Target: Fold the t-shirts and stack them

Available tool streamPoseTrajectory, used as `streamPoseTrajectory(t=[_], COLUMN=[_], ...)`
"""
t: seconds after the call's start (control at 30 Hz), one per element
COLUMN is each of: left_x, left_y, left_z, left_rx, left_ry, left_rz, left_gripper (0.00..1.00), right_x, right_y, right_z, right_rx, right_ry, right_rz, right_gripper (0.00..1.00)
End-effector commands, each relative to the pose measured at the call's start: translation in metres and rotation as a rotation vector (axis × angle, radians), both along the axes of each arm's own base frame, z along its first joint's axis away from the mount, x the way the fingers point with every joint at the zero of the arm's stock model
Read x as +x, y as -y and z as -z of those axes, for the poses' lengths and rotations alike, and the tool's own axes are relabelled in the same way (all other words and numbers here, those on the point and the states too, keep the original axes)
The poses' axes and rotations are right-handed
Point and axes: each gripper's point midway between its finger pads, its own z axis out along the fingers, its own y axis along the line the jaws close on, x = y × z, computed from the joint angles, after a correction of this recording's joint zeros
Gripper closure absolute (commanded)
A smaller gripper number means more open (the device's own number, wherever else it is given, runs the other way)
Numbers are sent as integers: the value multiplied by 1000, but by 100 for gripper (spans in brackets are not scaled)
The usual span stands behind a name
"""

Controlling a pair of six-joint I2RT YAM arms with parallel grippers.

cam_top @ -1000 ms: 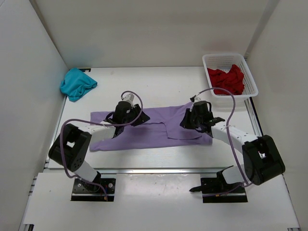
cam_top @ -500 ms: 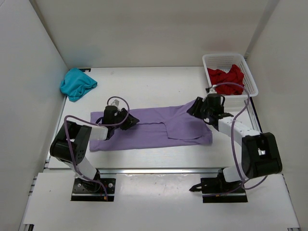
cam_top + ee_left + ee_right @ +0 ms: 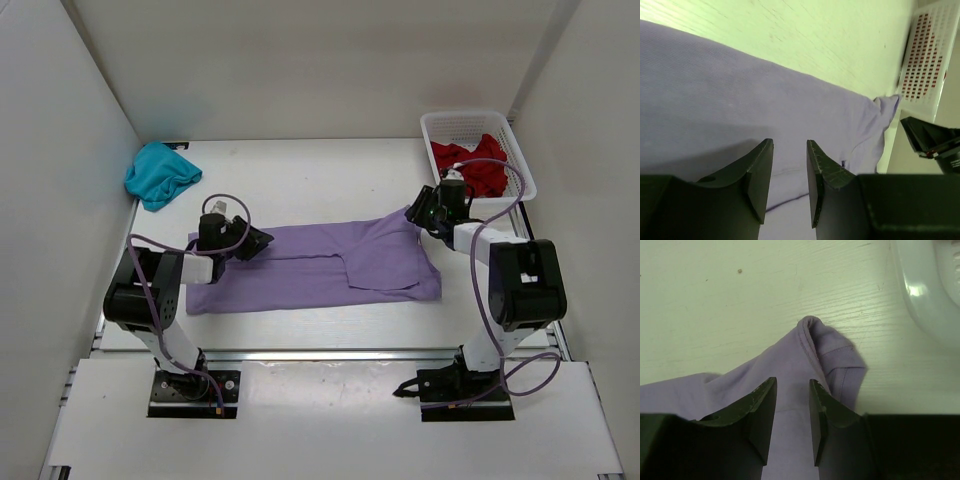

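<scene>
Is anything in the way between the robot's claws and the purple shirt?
No, nothing visible. The left gripper and the right gripper hang open right over the two ends of the purple shirt.

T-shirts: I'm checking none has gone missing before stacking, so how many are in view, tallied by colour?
Teal t-shirt: 1
Lavender t-shirt: 1
Red t-shirt: 1
Total: 3

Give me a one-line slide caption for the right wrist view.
Open right gripper at a bunched corner of the lavender t-shirt, white basket edge at top right.
</scene>
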Motion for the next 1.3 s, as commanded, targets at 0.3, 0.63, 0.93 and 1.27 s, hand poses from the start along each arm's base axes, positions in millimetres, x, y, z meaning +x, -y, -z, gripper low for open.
streamPoseTrajectory(t=[0.3,0.63,0.93,1.27], left_x=[6,5,-6,-2], left_y=[-18,-35,-59,-61], left_z=[1,11,20,-23], left_rx=[-34,-33,-45,-98], left_ry=[3,-29,-54,55], left_rz=[-46,-98,-197,-233], left_gripper=[57,57,58,58], right_x=[23,20,17,12], right_y=[14,29,42,36], right_z=[12,12,22,-2], right_rx=[-5,-26,-16,6], right_ry=[-4,-11,-71,-33], right_rz=[6,88,145,153], right_gripper=[77,100,100,83])
